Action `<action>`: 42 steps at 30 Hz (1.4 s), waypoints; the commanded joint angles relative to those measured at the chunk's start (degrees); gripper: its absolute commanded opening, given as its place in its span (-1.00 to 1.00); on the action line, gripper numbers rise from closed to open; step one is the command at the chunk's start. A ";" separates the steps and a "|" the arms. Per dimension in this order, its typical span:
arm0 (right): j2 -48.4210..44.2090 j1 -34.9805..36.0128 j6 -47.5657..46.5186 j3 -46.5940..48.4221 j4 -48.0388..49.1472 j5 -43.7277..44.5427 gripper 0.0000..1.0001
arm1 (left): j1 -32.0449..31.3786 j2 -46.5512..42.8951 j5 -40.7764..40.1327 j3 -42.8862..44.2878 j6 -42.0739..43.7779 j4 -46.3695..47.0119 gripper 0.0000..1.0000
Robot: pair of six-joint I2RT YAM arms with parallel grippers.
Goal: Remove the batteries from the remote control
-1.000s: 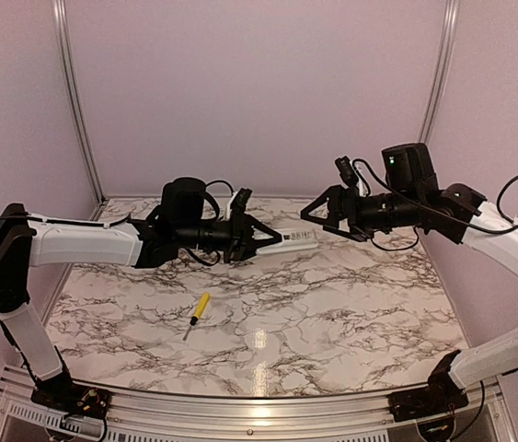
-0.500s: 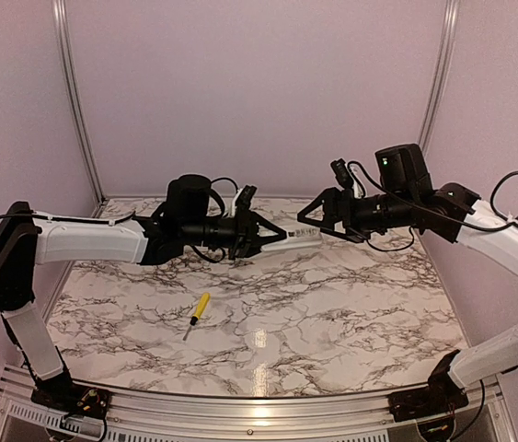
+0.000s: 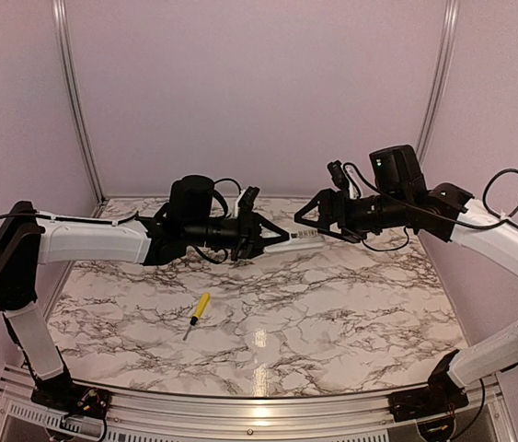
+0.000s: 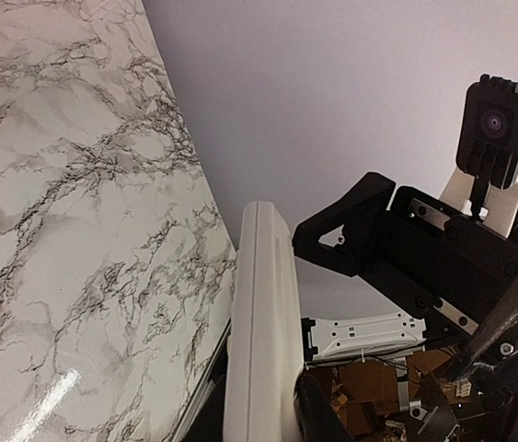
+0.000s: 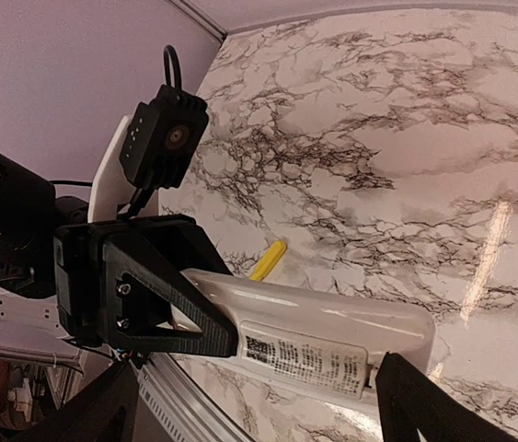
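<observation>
Mid-frame in the top view, left fingers [image 3: 270, 232] pinch the remote control [image 3: 299, 238] above the worktop [image 3: 351, 313]. Right fingers [image 3: 314, 207] are spread at its free end; screwdriver [image 3: 199, 311] lies lower left. Left wrist: remote upright, bottom centre. Right wrist: remote lower centre, screwdriver behind.

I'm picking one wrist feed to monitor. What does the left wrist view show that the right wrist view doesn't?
Only the left wrist view: the right gripper, fingers open, with its wrist camera above it, just past the far end of the remote control.
Only the right wrist view: the left gripper shut on the remote control, the printed label on its face, and the yellow screwdriver beyond it.
Both: the white remote control and the marble table.
</observation>
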 commanded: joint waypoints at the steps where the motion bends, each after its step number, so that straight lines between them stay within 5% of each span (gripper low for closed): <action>1: 0.74 0.57 -0.87 1.03 0.74 1.04 0.75 | -0.42 0.60 0.47 1.69 0.87 0.85 -1.00; 42: 1.58 0.54 -1.12 0.22 -1.31 1.86 0.74 | -0.55 0.11 0.47 2.52 1.92 0.50 -1.00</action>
